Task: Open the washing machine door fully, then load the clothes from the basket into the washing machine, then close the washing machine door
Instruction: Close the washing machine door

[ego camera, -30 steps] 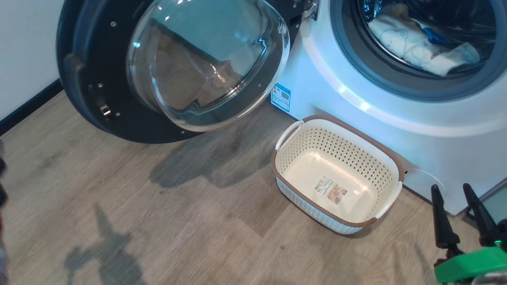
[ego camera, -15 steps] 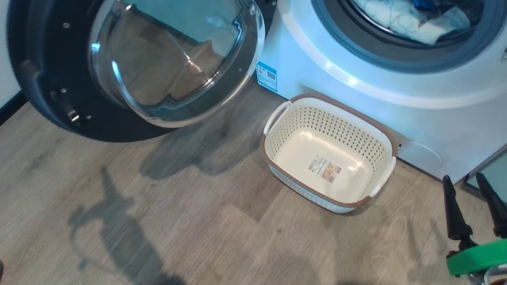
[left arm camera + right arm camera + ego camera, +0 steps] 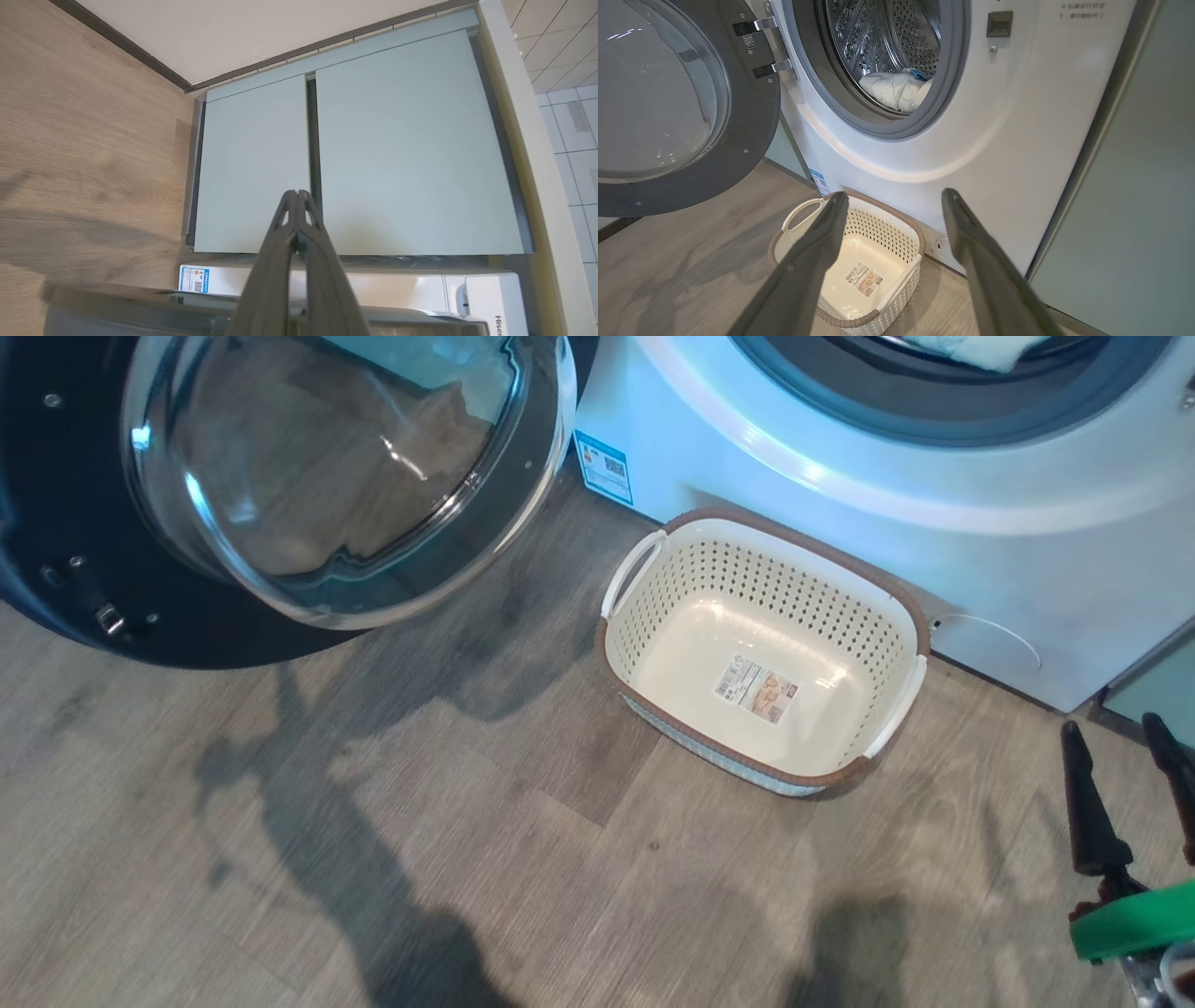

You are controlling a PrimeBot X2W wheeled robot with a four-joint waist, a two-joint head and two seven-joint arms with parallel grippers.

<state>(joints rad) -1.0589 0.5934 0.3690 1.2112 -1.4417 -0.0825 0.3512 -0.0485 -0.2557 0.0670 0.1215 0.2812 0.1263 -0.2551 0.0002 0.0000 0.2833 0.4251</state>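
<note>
R fingers (image 3: 817, 247) were spread wide, empty, above the floor (image 3: 467, 821), right of basket (image 3: 719, 583). L fingers (image 3: 280, 242) were pressed together, empty, pointing at mint cabinets (image 3: 402, 140). Basket sat empty on floor, just beside washer (image 3: 840, 467) front. Door (image 3: 56, 476) hung wide open at left. Clothes (image 3: 896, 88) lay inside washer.

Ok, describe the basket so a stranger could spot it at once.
Find the white front-loading washing machine with its round black door open. On the wood floor at its foot sits a small cream perforated basket, empty except a paper label. Its brown rim and white handles set it apart.
</note>
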